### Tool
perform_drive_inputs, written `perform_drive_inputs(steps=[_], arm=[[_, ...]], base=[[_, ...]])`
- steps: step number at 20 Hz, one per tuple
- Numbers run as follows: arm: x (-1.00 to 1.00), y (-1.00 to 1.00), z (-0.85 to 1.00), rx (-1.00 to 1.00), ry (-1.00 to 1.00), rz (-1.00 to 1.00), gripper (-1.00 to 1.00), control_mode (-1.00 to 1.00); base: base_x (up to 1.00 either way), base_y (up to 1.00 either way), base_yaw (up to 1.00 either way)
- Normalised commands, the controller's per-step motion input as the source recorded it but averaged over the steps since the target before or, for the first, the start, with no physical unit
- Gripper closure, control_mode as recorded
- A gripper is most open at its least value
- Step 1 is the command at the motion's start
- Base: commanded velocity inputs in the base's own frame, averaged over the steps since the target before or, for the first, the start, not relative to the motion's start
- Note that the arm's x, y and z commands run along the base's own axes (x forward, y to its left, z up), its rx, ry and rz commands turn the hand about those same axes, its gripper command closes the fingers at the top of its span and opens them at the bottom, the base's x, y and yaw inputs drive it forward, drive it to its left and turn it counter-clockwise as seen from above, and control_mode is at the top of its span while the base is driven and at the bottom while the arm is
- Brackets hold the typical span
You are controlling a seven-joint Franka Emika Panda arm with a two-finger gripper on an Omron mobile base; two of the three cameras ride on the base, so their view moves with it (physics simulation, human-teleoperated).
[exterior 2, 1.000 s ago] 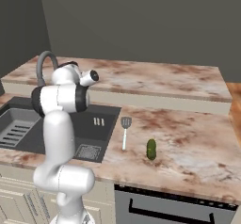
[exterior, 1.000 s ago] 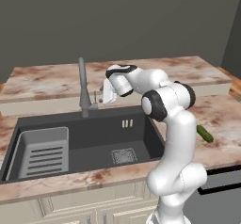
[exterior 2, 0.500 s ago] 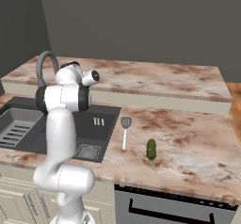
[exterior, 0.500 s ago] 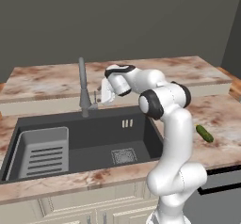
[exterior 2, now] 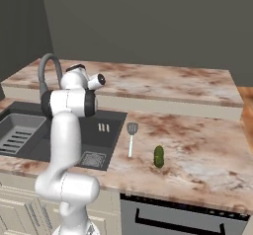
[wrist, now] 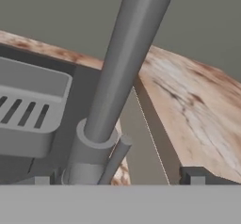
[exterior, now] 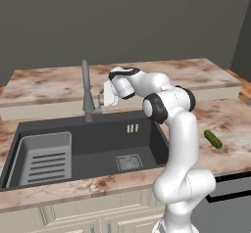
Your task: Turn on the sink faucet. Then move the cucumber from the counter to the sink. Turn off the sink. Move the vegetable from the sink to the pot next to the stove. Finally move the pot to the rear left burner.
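- Gripper [exterior: 104, 100] sits just right of the faucet [exterior: 87, 91], low by its base, at the back edge of the sink [exterior: 147, 144].
- Jaws spread wide, holding nothing; no contact with the faucet visible from the left base view.
- Hand view: faucet stem [wrist: 126, 58] rises as a thick grey column right ahead, thin side lever [wrist: 115, 159] slants up from its collar, between the two dark finger tips [wrist: 193, 175].
- Cannot tell from the hand view if either tip touches the lever.
- No water seen from the spout.
- Sink has a ribbed light grey rack [exterior: 46, 158] at its left end and a square drain grate [exterior: 129, 162] near the middle of the floor.
- Cucumber [exterior 2: 158, 156] lies on the counter [exterior 2: 197, 145], right of the sink, near the front edge, well apart from the gripper.
- Left base view shows the same cucumber [exterior: 213, 138] right of the arm.
- Spatula [exterior 2: 131, 137] lies on the counter between sink and cucumber, slotted head at the far end, handle pointing toward the near edge.
- Cucumber and spatula near each other, not touching.
- Arm rises from the near side of the counter and reaches left over the sink to the faucet.
- Dark oven front [exterior 2: 178, 219] sits below the counter at the near right.
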Motion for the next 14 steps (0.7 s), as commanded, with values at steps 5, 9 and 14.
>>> perform_drive_inputs(steps=[5, 9, 14], arm=[[0.10, 0.08, -0.05, 0.02, 0.00, 0.04, -1.00, -1.00], [0.00, 0.16, -0.02, 0.00, 0.00, 0.04, -1.00, -1.00], [0.00, 0.23, 0.00, 0.00, 0.00, 0.02, -1.00, -1.00]], base=[[0.00, 0.00, 0.00], [0.00, 0.00, 0.00], [0.00, 0.00, 0.00]])
